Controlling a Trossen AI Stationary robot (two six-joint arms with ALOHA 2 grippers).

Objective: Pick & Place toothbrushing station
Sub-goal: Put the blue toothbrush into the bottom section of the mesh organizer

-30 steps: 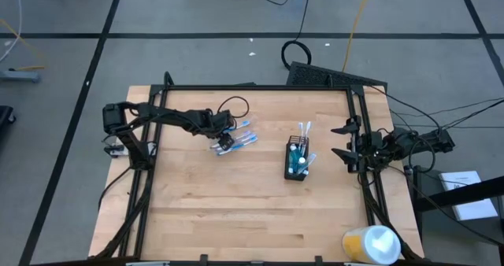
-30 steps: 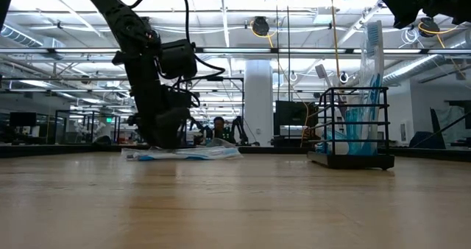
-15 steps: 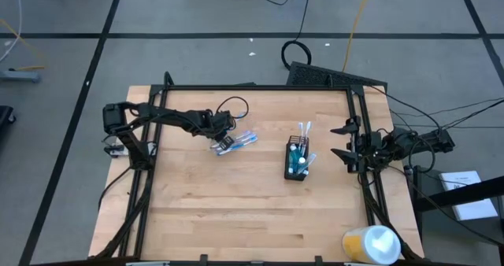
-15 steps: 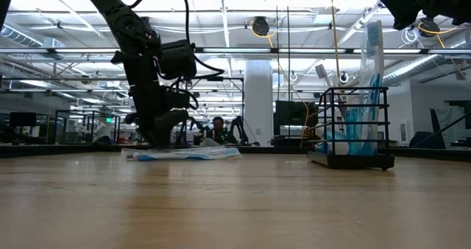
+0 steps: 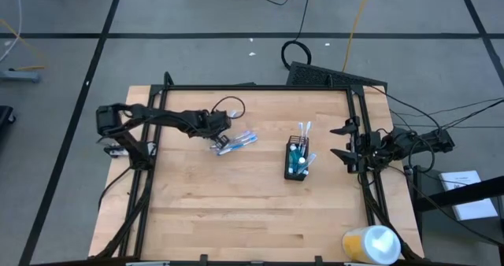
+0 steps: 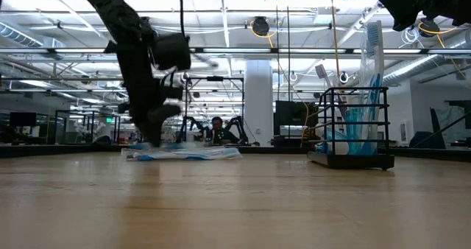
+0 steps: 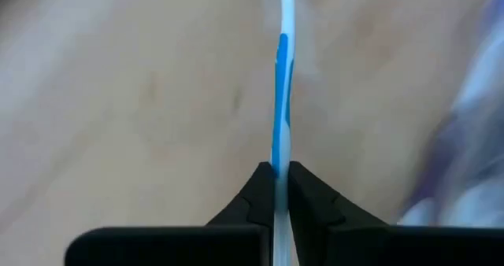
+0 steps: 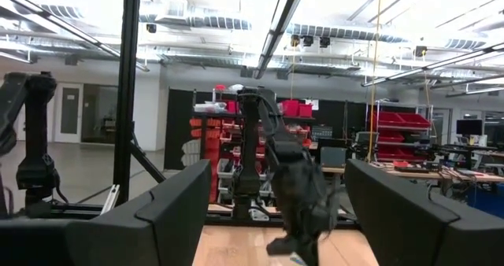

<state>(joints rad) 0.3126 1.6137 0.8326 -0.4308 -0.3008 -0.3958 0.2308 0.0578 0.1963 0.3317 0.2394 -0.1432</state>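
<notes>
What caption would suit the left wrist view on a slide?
Left gripper shut on a toothbrush, its jaws pinching the thin blue-and-white handle above the table.

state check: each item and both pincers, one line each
left pincer: shut on toothbrush, at the loose pile
loose toothbrushes: lying flat on table
mesh cup: upright, brushes standing in it
right pincer: open, parked at table's right edge

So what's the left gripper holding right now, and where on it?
The left gripper pinches one toothbrush across its thin blue-and-white handle; which end cannot be told.
</notes>
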